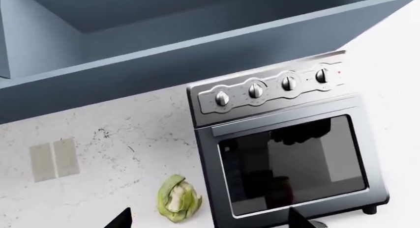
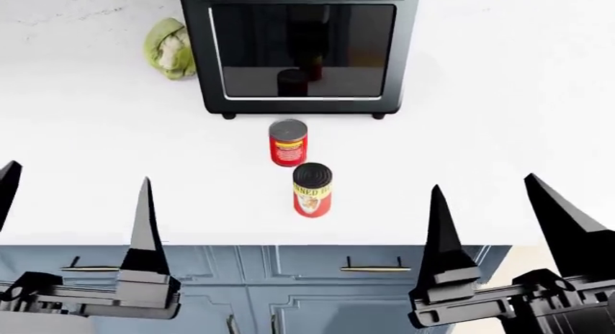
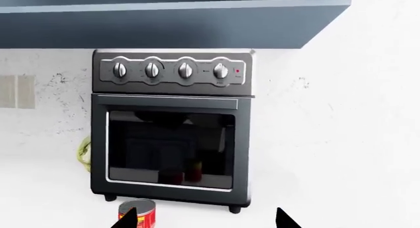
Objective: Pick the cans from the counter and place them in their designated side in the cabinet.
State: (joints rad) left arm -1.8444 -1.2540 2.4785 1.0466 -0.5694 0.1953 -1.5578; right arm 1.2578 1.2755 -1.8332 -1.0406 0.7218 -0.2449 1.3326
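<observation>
Jaws on both grippers stand wide and empty, the left gripper point(image 2: 77, 204) and right gripper point(image 2: 485, 204) hanging back off the counter point(image 2: 500, 118) edge; both cans point(image 2: 288, 142) stand upright just before the toaster oven point(image 2: 299, 46), the nearer can point(image 2: 312, 190) slightly closer to the right gripper, I judge.

Left claw point(image 2: 77, 204) cut off; vegetable point(image 3: 84, 153) in plain view.
</observation>
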